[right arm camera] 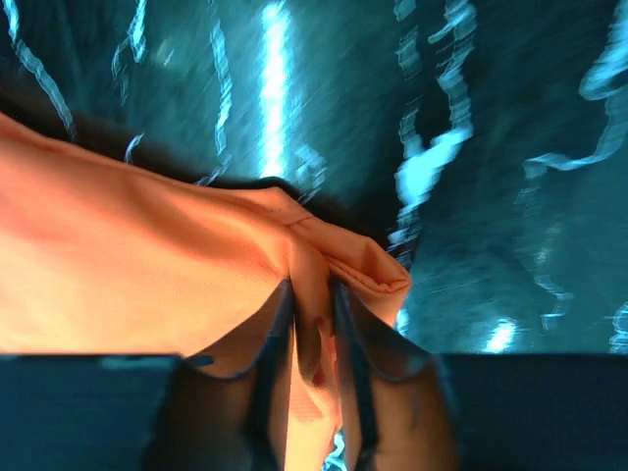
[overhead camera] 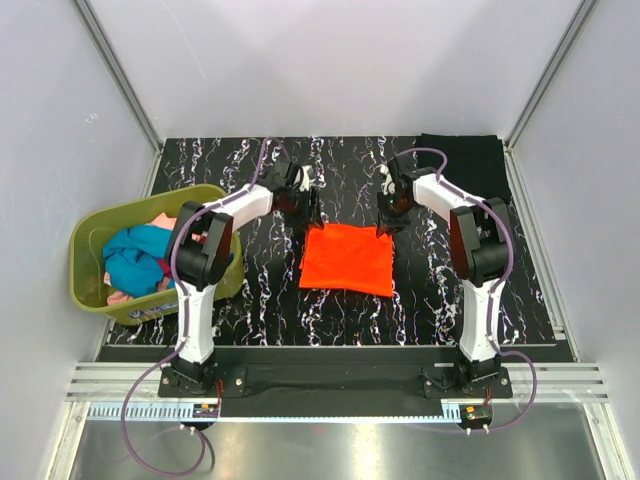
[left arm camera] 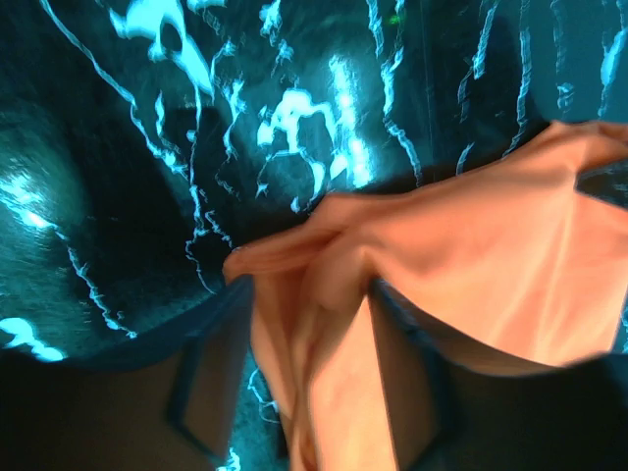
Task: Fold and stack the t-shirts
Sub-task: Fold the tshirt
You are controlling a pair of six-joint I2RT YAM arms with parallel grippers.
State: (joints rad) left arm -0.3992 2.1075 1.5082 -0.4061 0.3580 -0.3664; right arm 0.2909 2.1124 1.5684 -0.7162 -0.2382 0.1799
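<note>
A bright orange t-shirt (overhead camera: 346,259) lies folded into a flat rectangle at the middle of the black marbled table (overhead camera: 250,310). My left gripper (overhead camera: 301,207) is at its far left corner. In the left wrist view the gripper (left arm camera: 309,392) stands open astride a raised fold of orange cloth (left arm camera: 491,275), with table showing beside the left finger. My right gripper (overhead camera: 388,216) is at the far right corner. In the right wrist view it (right arm camera: 314,343) is slightly open around a fold of the orange t-shirt (right arm camera: 118,275). A black t-shirt (overhead camera: 462,160) lies flat at the back right.
An olive-green basket (overhead camera: 88,290) stands at the left edge, holding teal (overhead camera: 135,258), pink and red t-shirts in a heap. Grey walls close in the table on three sides. Both arm bases are bolted along the near edge.
</note>
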